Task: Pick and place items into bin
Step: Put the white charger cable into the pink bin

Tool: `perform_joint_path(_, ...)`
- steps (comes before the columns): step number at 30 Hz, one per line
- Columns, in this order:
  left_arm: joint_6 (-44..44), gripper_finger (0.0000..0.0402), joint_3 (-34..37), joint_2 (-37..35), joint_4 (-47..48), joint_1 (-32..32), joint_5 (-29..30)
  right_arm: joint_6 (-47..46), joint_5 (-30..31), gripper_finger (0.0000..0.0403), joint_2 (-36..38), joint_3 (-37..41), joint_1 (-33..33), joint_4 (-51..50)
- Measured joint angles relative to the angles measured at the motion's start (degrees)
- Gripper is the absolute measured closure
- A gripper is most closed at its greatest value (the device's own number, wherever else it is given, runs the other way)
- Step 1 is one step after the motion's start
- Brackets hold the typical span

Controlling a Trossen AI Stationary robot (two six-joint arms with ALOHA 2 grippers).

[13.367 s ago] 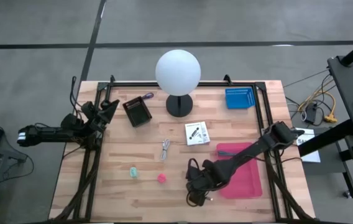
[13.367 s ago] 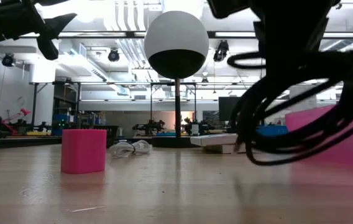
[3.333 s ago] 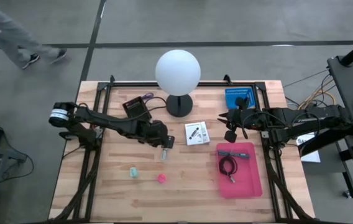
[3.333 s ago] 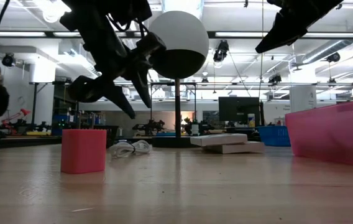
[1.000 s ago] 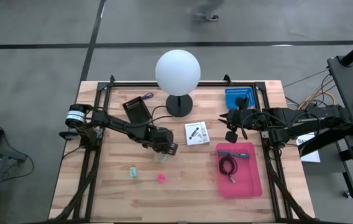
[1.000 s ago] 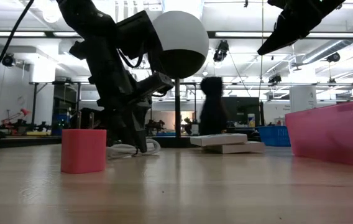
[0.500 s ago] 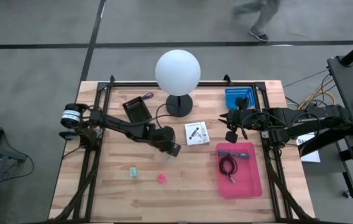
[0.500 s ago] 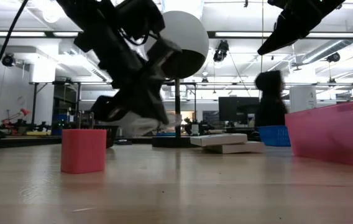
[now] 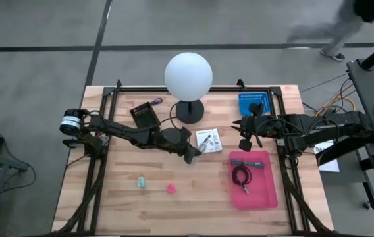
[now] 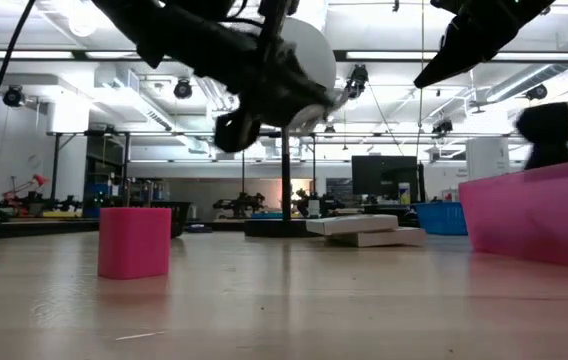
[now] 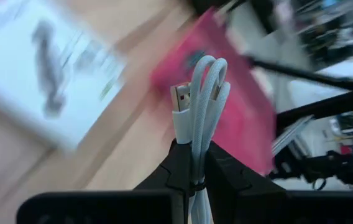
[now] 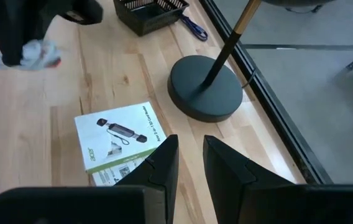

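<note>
My left gripper [image 9: 199, 151] hangs above the table's middle, just left of the white printed card [image 9: 208, 140], and is shut on a silvery braided cable [image 11: 202, 93] folded into a small bundle. The pink bin [image 9: 261, 191] at the right holds a dark coiled cable [image 9: 241, 176] and a teal pen [image 9: 243, 162]. A green block [image 9: 141, 182] and a pink block [image 9: 171, 189] lie on the wood near the front. A purple cord [image 9: 156, 102] lies at the far left. My right gripper [image 9: 242, 133] hovers beyond the bin's far end, narrowly open and empty. My left gripper pinches the folded cable bundle between its two fingers, low on the loops [image 11: 193, 163]. The loop ends and the plug [image 11: 179, 99] stick out past the fingertips. The fingers slant in from the table's left, tipped a little downward. The bundle is lifted clear of the table.
A white globe lamp [image 9: 188, 76] on a black base stands at the far middle. A black basket [image 9: 145, 117] sits far left and a blue basket [image 9: 253, 103] far right. Bare wood lies between the card and the bin. A person walks on the floor beyond the table.
My left gripper has risen off the table with the silvery cable and gone toward the table's right edge, toward the bin. It has tipped up from pointing down to nearly level and rolled. The cable, which lay on the wood, now hangs clear.
</note>
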State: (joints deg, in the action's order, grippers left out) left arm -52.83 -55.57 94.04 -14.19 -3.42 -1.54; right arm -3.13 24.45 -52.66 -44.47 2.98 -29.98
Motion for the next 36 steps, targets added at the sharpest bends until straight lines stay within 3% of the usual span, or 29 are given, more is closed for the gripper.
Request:
perform_joint_path(12,15.82,0.0389,0.20,0.00,-15.23,0.04,2.16,-3.79,-0.66,0.0339,0.00,0.00,0.00,4.63)
perform_joint_path(20,20.25,0.0389,0.24,0.00,-17.92,0.35,5.30,-0.02,-13.72,0.0339,0.13,0.00,0.13,14.53)
perform_joint_path(22,20.25,0.0389,0.32,0.00,-17.91,0.37,5.61,0.03,-14.38,0.0335,0.15,0.00,0.11,16.61)
perform_joint_path(26,20.25,0.0389,0.44,0.00,-17.86,0.41,6.43,-1.88,-14.45,0.0308,0.15,0.00,0.09,17.93)
perform_joint_path(32,20.25,0.0389,0.42,0.00,-17.92,0.54,6.43,-4.77,-14.80,0.0234,-0.02,0.00,0.11,18.32)
perform_joint_path(36,20.25,0.0389,0.48,0.00,-17.90,0.73,6.43,-4.82,-18.61,0.0195,-0.03,0.00,0.11,18.88)
